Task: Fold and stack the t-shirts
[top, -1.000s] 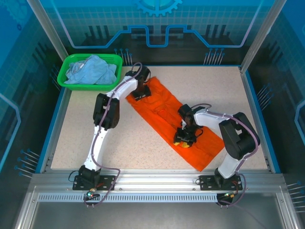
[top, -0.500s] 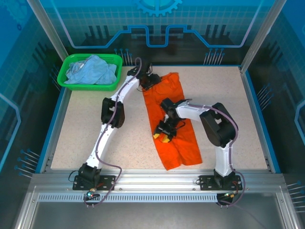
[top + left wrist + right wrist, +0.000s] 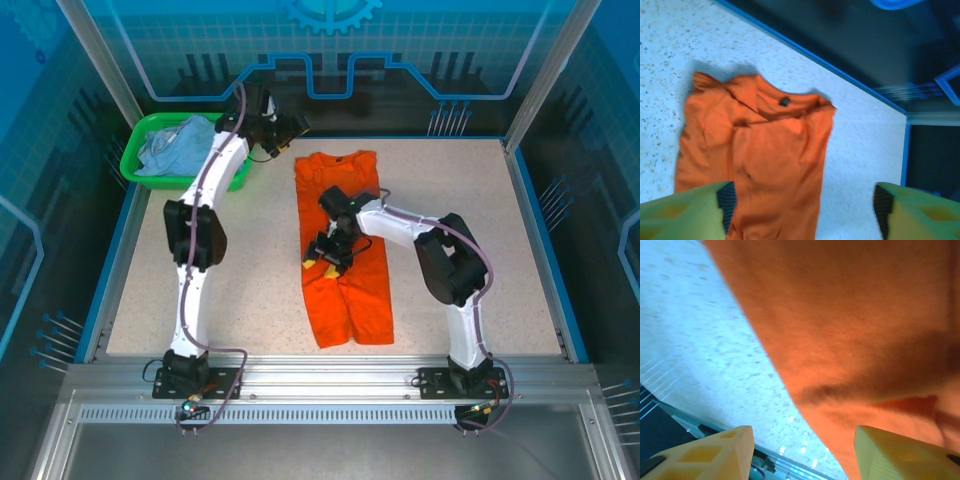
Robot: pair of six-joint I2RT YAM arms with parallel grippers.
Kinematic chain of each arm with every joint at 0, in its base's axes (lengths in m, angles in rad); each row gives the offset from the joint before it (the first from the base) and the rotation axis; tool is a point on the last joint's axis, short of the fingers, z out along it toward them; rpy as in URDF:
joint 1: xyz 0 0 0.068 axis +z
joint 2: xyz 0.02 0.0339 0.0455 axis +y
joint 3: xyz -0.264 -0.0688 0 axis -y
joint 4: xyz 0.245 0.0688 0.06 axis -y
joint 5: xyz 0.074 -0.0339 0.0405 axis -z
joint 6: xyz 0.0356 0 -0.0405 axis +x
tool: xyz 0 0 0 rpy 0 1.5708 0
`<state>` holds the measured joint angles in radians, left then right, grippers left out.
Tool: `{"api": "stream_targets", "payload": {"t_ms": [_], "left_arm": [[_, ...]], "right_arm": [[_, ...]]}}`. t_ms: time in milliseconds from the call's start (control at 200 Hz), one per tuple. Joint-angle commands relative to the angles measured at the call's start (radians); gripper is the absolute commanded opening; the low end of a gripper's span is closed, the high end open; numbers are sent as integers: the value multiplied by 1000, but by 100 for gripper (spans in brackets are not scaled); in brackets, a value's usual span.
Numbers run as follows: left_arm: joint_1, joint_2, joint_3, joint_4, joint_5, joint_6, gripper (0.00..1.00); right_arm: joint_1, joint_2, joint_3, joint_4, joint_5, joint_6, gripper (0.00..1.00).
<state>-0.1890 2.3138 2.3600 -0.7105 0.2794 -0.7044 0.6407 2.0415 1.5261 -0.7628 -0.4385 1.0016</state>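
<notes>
Between the left gripper's green fingers nothing is pinched. They stand wide apart, and through the gap I look down on the orange t-shirt lying on the table. A second ago this gripper was down on the shirt's far end. It has since let go and lifted off toward the back left, and from above I see the left gripper up beside the green basket.

The right gripper has also been widening. Its yellow fingers are parted, with orange cloth and bare table showing beyond them and nothing clamped. From overhead it sits low over the shirt's middle, near the left edge.

The shirt itself has swung round. It lay slanted across the table, and now it runs straight from far to near, collar and dark neck label at the far end, narrowed and a little rumpled at the shoulders.

I judge the straightening finished and the cross fold still to come. The pale blue t-shirt waits bunched in the basket.
</notes>
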Motion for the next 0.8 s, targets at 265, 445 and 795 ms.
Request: {"api": "stream_targets", "payload": {"t_ms": [265, 445, 795], "left_arm": [[-147, -4, -303, -139, -50, 133, 52], [-160, 100, -261, -214, -197, 155, 50], [-158, 414, 182, -335, -305, 173, 52]], "right_arm": [[-293, 48, 218, -130, 232, -180, 42], [-334, 264, 414, -142, 230, -208, 35], [-346, 629, 858, -264, 194, -133, 40]]}}
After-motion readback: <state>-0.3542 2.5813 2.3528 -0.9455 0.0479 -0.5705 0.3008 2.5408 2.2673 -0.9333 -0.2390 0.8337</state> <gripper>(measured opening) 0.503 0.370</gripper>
